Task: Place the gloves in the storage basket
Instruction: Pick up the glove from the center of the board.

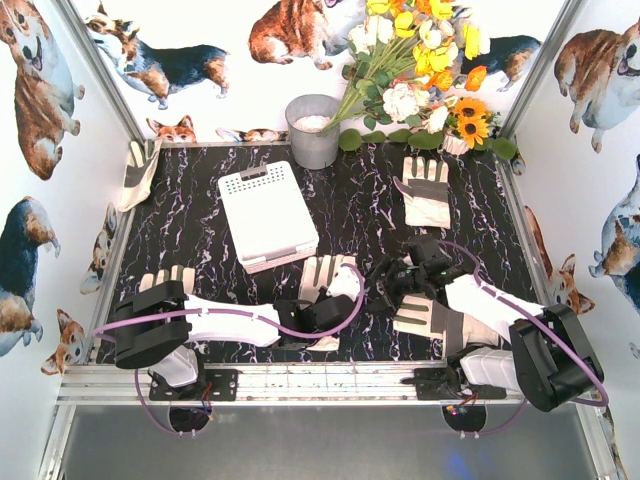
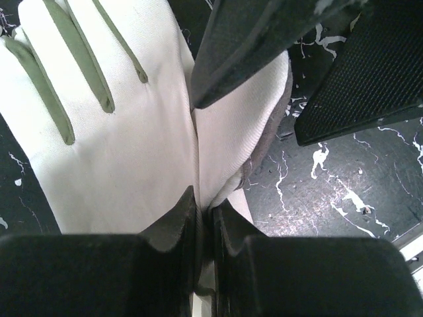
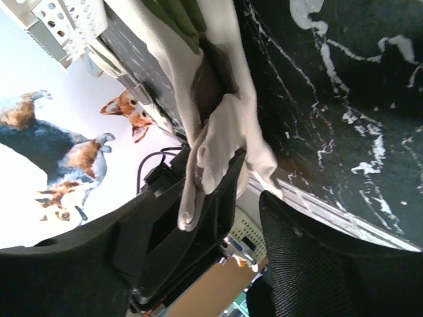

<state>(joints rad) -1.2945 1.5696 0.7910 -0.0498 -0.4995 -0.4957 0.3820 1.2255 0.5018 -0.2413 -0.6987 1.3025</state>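
The white storage basket (image 1: 268,215) lies left of centre on the black marble table. A cream glove (image 1: 332,278) lies in front of it, and my left gripper (image 1: 318,312) is shut on a pinched fold of its fabric (image 2: 119,145), the jaws (image 2: 203,206) pressed together. My right gripper (image 1: 388,283) hangs just right of that glove with its fingers apart; the glove's edge (image 3: 225,125) lies between them without being clamped. A second glove (image 1: 425,190) lies at the back right. A third glove (image 1: 425,317) lies under my right arm.
A grey metal bucket (image 1: 313,130) stands at the back centre beside a bunch of artificial flowers (image 1: 420,60). Another glove (image 1: 165,283) peeks out under my left arm, and one more (image 1: 137,172) leans at the left wall. The aluminium rail (image 1: 320,382) runs along the near edge.
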